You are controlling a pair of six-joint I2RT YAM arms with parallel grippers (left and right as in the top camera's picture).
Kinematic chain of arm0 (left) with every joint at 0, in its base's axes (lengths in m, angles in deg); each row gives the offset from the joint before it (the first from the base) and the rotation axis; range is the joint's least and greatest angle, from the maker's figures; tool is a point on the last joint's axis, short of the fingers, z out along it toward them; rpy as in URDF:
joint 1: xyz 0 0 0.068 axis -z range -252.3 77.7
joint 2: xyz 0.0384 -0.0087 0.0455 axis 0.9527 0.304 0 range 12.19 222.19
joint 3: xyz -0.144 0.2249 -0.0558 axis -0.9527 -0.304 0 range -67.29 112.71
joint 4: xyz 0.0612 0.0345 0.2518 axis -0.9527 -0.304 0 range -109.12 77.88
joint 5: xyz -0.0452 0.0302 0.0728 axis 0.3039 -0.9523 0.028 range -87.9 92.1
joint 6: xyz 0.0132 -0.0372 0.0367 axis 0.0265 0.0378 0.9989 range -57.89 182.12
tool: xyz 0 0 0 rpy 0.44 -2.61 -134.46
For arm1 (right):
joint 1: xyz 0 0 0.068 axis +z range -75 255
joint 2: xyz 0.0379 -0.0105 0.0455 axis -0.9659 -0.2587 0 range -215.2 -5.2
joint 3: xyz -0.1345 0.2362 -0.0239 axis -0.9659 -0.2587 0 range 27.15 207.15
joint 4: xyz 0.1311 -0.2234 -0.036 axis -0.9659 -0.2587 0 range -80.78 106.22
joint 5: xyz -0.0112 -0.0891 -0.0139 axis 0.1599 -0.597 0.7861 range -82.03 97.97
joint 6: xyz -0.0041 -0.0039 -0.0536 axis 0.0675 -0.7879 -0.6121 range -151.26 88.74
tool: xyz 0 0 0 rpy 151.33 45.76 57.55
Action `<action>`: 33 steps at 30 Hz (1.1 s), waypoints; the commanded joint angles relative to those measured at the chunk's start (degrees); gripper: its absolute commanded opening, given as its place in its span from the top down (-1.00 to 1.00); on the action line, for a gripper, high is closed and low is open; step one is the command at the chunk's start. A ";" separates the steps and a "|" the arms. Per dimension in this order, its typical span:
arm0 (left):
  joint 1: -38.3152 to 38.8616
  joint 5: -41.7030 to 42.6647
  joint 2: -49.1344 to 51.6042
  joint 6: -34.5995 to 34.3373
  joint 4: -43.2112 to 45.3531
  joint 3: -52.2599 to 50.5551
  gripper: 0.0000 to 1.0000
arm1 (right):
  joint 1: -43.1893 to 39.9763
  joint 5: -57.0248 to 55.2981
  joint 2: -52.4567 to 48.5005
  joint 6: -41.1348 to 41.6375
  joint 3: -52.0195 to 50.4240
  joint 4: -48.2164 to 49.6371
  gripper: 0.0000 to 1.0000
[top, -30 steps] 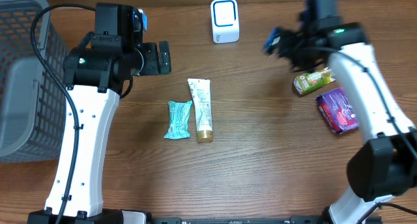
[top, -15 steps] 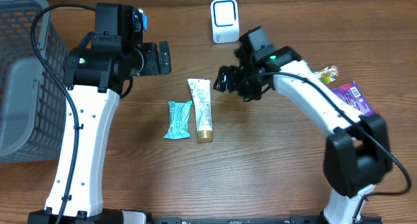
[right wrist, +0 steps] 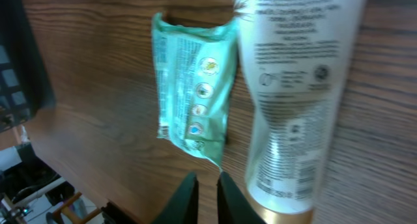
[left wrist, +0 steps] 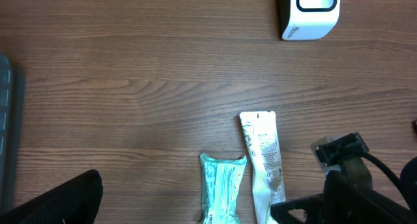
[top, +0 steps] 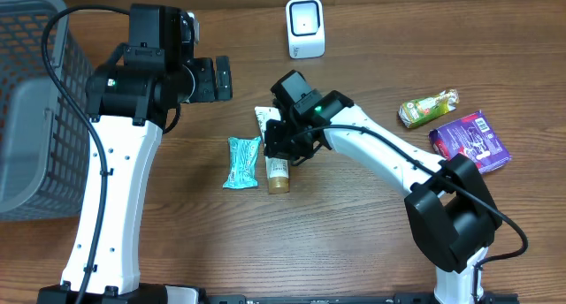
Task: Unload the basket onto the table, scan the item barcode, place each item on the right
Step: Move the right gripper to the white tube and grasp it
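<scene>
white tube (right wrist: 287, 87) flat mid-table, cap at near end, right gripper (right wrist: 206, 183) just off its left edge near the teal packet (right wrist: 192, 87), jaws nearly closed, nothing between, left gripper (top: 218, 79) wide open, far left

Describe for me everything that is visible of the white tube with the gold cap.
The tube looks like soft glossy plastic, white shading to pale green, with small dark print and symbols. Its flat crimped end points toward the far edge, its gold cap toward the robot. It lies flat on the wooden table, closed, close beside a teal packet; whether they touch is unclear. The right gripper hangs over its lower part, fingers close together, not around it.
</scene>
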 commanded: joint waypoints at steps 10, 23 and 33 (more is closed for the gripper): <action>0.07 -0.37 0.61 1.27 0.07 -0.22 -1.00 | 6.14 -3.34 -5.60 7.21 -0.17 0.22 0.87; 0.07 -0.37 0.61 1.27 0.04 -0.22 -0.99 | -1.05 -8.96 -5.57 1.66 0.00 -8.31 0.83; 0.07 -0.35 0.61 1.27 0.04 -0.22 -1.00 | -12.41 -16.92 -5.57 -7.98 3.04 -12.85 0.49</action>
